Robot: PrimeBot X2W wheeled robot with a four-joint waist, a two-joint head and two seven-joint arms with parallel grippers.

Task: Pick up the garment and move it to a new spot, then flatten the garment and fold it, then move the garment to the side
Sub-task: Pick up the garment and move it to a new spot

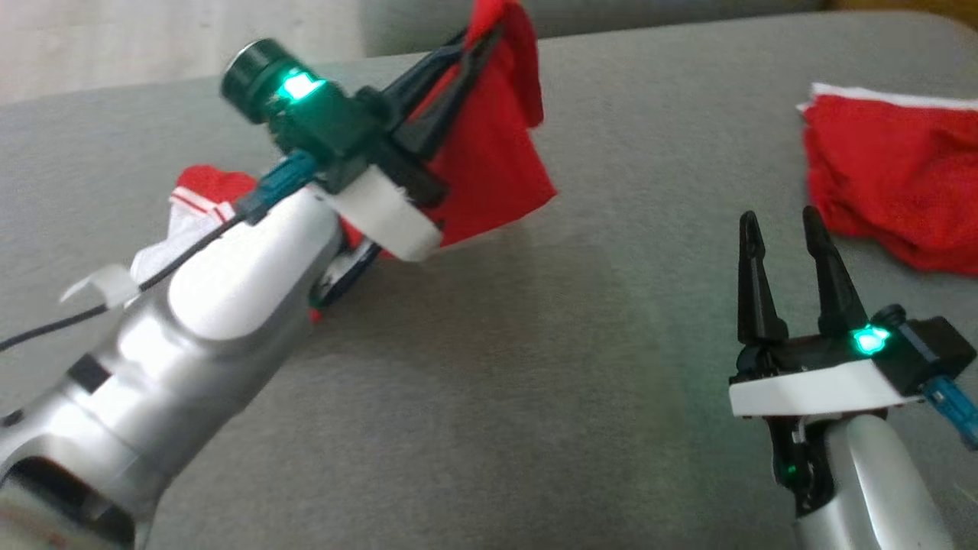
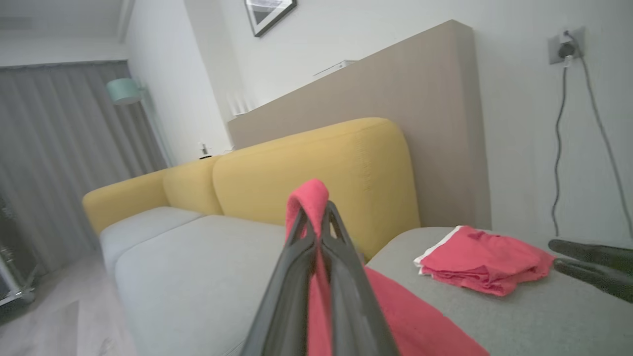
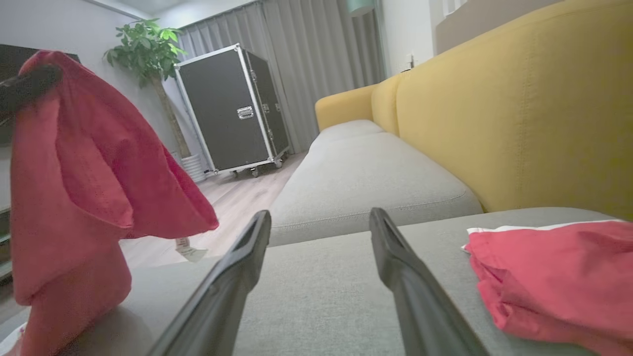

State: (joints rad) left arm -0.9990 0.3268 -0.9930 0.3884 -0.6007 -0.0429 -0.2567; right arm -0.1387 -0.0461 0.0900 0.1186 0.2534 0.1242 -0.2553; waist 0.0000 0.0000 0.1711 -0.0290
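Right now your left gripper (image 1: 477, 42) is clenching a bunch of the red garment (image 1: 489, 168), pinching soft, matte cloth between its long dark fingers. In the left wrist view a loop of fabric is poking up past the tips. The garment is hanging in loose, drooping folds above the grey woven cushion (image 1: 497, 367), its lower part trailing under your forearm. Your right gripper (image 1: 781, 221) is standing released, jaws spread wide and holding nothing, over bare cushion. Near it, a second red garment (image 1: 894, 176) with a white edge is lying in a flat, rumpled fold. Behind, a padded yellow backrest (image 3: 494, 123) is rising, and a black metal-edged flight case (image 3: 232, 109) is sitting closed on the wooden floor.
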